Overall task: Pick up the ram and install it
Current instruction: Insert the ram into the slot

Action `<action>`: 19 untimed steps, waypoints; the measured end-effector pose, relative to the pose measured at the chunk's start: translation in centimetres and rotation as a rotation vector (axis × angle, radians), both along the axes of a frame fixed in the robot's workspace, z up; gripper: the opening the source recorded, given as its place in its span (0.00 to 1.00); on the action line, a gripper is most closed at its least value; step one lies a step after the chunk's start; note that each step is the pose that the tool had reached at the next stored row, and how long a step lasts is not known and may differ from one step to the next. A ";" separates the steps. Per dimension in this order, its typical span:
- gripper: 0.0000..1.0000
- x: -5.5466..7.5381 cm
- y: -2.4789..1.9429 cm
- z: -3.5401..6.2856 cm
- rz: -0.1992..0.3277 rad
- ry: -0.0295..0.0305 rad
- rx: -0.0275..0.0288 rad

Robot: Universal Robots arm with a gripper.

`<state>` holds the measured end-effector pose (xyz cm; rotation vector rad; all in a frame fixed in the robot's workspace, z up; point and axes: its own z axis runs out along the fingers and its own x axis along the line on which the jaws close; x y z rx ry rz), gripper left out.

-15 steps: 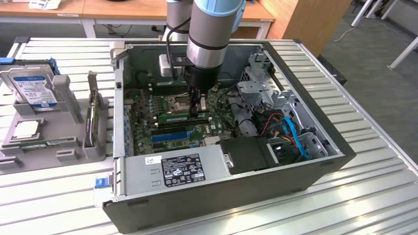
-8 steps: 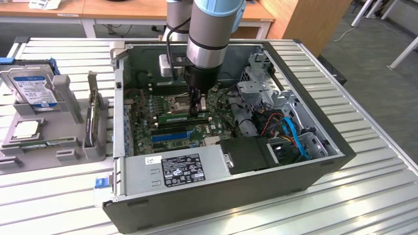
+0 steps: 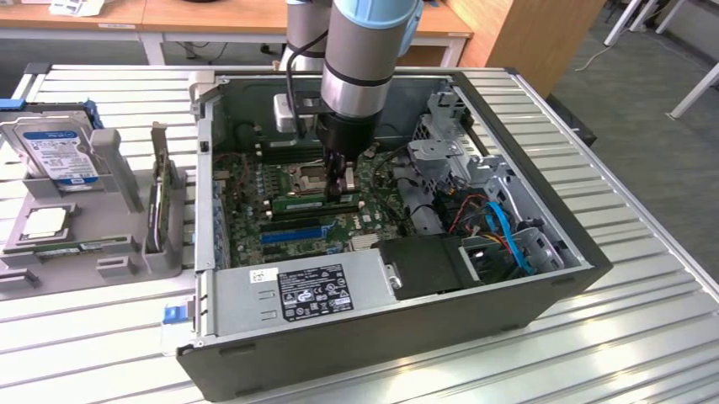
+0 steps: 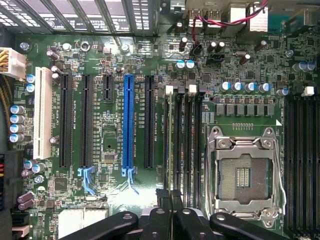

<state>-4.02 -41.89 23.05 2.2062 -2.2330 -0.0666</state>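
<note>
As the exterior view shows, inside the open dark computer case the gripper hangs low, jaws closed on the thin green ram stick just above the motherboard. In the wrist view, the gripper sits over long black memory slots beside the silver processor socket.

Green motherboard with one blue slot, one white slot; end effector seemingly black.
</note>
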 end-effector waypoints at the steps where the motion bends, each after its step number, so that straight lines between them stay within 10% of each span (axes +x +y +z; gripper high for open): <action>1: 0.11 0.0 0.00 0.00 0.000 0.0000 0.0000; 19: 0.11 0.0 -0.01 -0.21 0.000 0.0001 -0.0002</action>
